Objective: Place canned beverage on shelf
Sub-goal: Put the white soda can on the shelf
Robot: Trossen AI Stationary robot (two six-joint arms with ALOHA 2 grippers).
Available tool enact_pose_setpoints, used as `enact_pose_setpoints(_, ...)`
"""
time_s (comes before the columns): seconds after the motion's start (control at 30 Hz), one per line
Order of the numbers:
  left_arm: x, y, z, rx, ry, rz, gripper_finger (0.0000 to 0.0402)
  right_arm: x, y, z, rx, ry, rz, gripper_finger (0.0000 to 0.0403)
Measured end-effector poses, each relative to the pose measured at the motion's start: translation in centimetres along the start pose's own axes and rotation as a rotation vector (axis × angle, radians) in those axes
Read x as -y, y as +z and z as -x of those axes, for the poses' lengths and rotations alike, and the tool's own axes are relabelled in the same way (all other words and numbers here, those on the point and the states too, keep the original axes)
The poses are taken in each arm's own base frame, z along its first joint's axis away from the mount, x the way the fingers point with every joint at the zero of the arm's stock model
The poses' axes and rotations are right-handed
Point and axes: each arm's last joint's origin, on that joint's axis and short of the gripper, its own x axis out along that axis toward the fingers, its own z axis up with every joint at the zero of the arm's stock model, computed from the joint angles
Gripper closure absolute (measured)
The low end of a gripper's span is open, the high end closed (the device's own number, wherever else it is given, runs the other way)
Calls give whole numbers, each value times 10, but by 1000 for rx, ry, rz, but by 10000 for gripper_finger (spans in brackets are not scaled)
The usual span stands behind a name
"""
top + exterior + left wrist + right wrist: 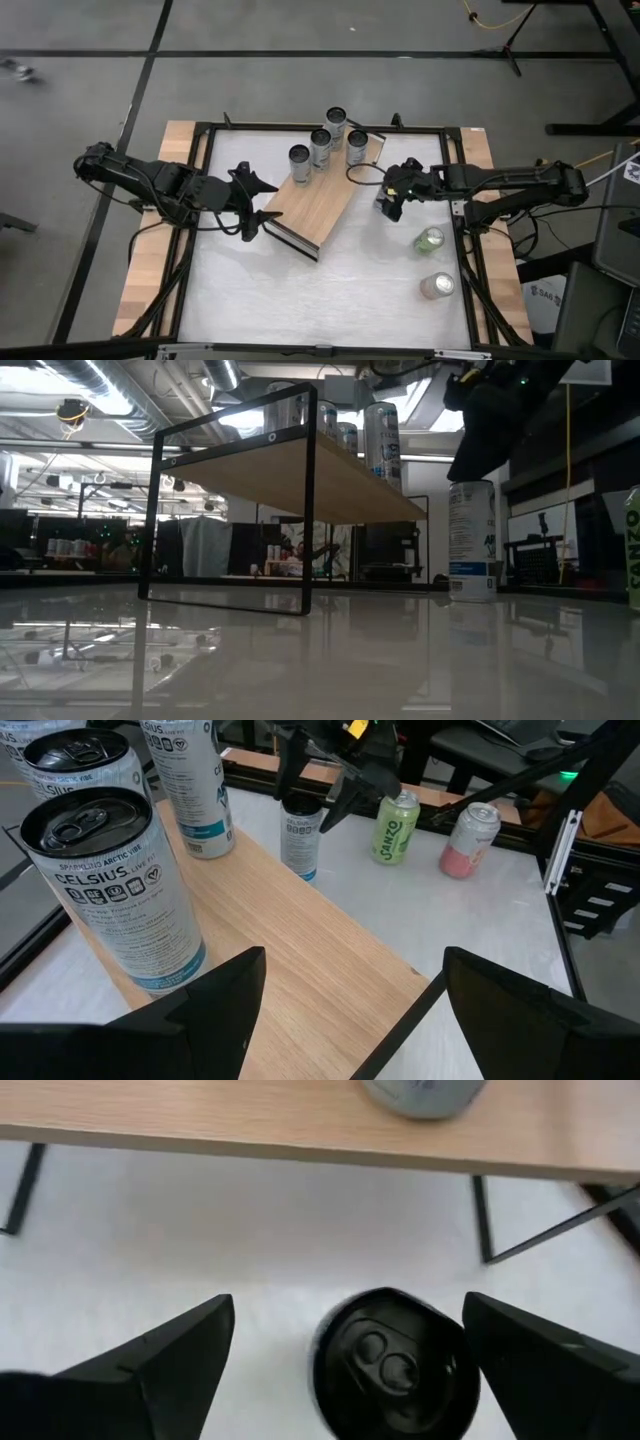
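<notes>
From above, you have the right gripper (388, 203) over the white surface (340, 290) just right of the shelf (322, 197), where four cans (321, 147) stand at its far end; the left gripper (262, 214) waits at the shelf's near-left end, jaws apart and empty. At surface level, a white-and-blue can (471, 540) stands upright right of the shelf, under the raised right gripper. In your right wrist view that can's dark top (393, 1364) sits between the wide-open jaws, touching neither.
</notes>
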Motion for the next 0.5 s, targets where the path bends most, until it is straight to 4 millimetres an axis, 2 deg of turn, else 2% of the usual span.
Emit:
enact_pose_setpoints(0.3,0,0,0,0,0,1,102,26,6,-7,-72,118,-124,22)
enact_pose_setpoints(0.5,0,0,0,0,0,1,102,32,2,-8,-135,140,-122,22)
